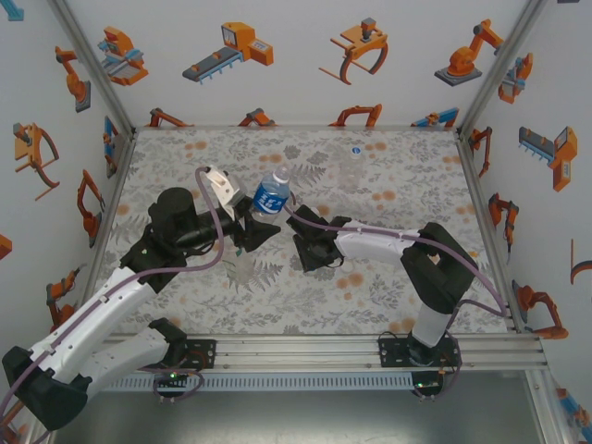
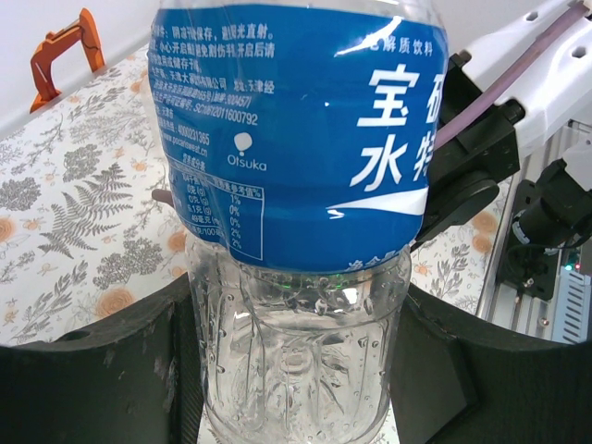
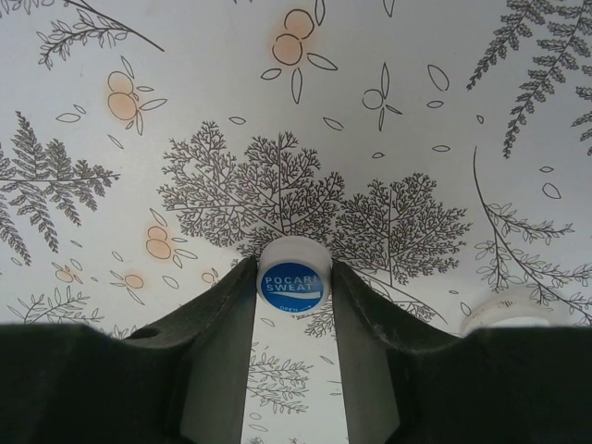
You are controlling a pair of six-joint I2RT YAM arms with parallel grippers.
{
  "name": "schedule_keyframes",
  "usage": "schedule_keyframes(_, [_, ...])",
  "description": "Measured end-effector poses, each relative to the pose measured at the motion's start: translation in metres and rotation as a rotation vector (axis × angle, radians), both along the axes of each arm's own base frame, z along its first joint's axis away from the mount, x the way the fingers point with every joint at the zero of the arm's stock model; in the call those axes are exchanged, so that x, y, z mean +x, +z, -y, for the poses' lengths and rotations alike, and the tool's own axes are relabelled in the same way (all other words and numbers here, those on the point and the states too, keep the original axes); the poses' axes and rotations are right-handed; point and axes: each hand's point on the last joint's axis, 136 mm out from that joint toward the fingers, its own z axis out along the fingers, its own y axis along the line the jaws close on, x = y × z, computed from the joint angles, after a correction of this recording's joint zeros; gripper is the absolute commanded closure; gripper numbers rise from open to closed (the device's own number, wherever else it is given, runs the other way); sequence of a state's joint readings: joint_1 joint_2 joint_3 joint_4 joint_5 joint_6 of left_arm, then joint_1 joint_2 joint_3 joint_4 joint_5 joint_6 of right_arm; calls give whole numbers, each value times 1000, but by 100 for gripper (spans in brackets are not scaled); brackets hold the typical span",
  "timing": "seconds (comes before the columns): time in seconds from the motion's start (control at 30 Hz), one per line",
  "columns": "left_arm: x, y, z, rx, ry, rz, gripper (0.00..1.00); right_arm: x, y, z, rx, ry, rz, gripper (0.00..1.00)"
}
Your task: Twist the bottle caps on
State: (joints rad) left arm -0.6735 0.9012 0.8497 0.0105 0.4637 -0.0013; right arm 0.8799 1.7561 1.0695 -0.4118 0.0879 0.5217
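The left wrist camera shows the left end effector (image 2: 296, 314) closed on the blue-labelled bottle (image 2: 296, 139), with one dark finger pressed against each side of its clear ribbed part below the label. The right wrist camera shows the right end effector (image 3: 291, 276) partly open, with the gap between its fingers lined up with a white bottle cap (image 3: 292, 285) with a blue printed top, above the floral table (image 3: 416, 111). From above, the gripped bottle sits near the middle of the table, with the right end effector just beside it on the right.
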Motion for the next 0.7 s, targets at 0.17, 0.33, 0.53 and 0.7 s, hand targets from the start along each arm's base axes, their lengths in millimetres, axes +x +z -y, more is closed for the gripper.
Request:
schedule_keyframes(0.17, [1,-2,1,2,0,-8,99,-1,-1,0,-4,1,-4,60])
schedule_keyframes(0.33, [1,-2,1,2,0,-8,99,-1,-3,0,-9,2,-8,59])
schedule_keyframes(0.53, [2,-3,2,3,0,-13,99,-4,-4,3,-23,2,-20,61])
schedule_keyframes(0.7, [3,-4,2,4,0,-15,99,-5,-3,4,-28,4,-24,69])
